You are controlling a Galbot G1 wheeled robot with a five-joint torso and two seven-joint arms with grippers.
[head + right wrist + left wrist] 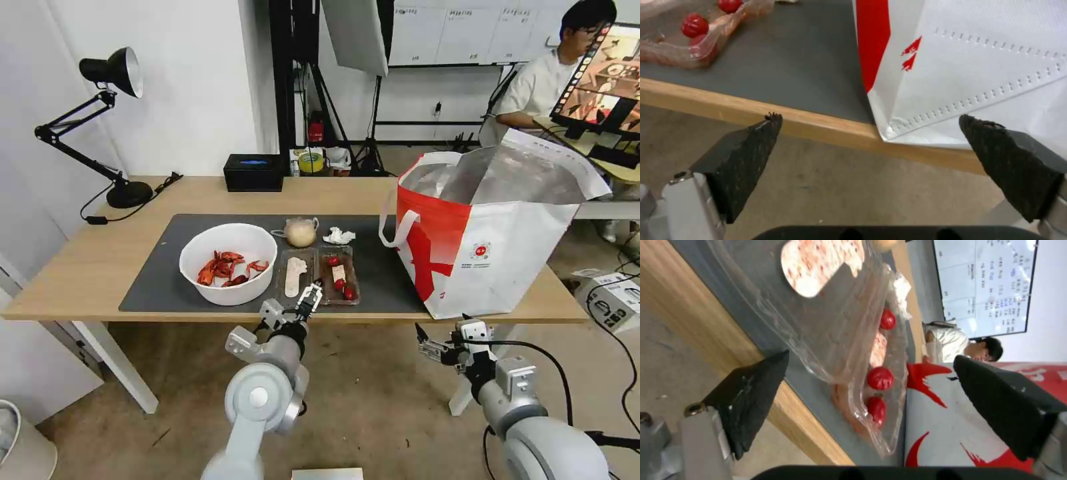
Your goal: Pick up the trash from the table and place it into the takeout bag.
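On the table, a dark grey mat carries the trash: a white bowl of red crayfish shells, a small knotted clear bag, a crumpled tissue and a clear hinged tray with red-white scraps. My left gripper hovers open at the tray's near edge. In the left wrist view the tray lies just beyond the open left gripper. The red-and-white takeout bag stands open at the table's right end. My right gripper hangs open just off the table edge, in front of the takeout bag.
A black rectangular box and a black desk lamp stand at the back of the table. The wooden front edge runs just ahead of my right gripper. Boxes and cables lie on the floor at the right.
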